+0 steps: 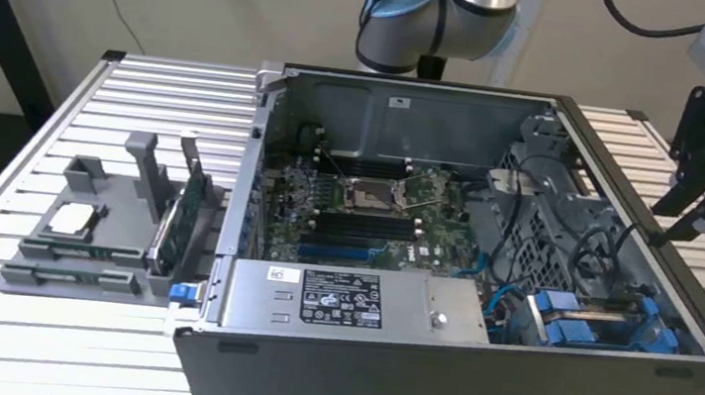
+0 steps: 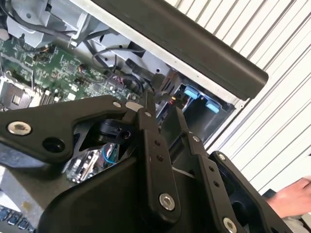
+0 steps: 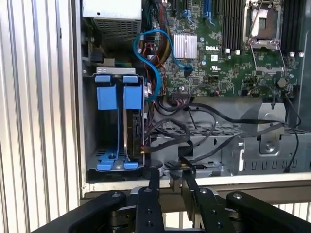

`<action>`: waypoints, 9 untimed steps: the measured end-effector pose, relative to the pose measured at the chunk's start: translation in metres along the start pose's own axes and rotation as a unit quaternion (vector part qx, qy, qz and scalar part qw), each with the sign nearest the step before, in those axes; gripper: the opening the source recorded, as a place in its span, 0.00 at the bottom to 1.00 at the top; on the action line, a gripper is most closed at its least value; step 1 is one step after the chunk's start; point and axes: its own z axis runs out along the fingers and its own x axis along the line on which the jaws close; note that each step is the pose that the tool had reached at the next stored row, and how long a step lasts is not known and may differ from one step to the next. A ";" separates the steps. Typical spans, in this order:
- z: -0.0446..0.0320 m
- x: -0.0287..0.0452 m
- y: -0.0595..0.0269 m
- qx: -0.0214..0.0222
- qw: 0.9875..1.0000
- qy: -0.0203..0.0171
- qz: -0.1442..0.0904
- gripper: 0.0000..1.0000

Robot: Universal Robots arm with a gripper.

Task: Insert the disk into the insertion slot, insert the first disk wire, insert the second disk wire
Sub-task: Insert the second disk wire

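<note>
The disk [image 3: 134, 127] stands on edge in its blue carrier [image 3: 116, 95] inside the insertion slot [image 3: 99, 141], the grey bay at the case's front corner on the exterior view's right. The blue carrier [image 1: 581, 324] shows there too. Black wires [image 3: 167, 137] run to the disk's end, and a connector sits against it. My gripper [image 3: 171, 171] hovers outside the case wall, just beyond the bay and apart from the disk. Its fingers [image 2: 147, 112] stand a narrow gap apart with nothing between them. In the exterior view my gripper [image 1: 676, 223] hangs above the case's rim.
The open case [image 1: 438, 387] lies on a slatted table [image 1: 70, 345], with the motherboard [image 3: 228, 58], a blue cable [image 3: 156, 73] and a grey power-supply box [image 1: 354, 302] inside. A grey parts holder [image 1: 97, 228] stands at the exterior view's left. A hand [image 2: 290, 198] rests near the gripper.
</note>
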 end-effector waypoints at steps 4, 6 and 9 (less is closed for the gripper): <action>0.0075 -0.0033 -0.0064 -0.001 1.000 0.001 0.000 0.33; 0.0102 -0.0051 -0.0083 -0.002 1.000 0.002 0.000 0.33; 0.0131 -0.0062 -0.0119 -0.005 1.000 0.005 0.000 0.33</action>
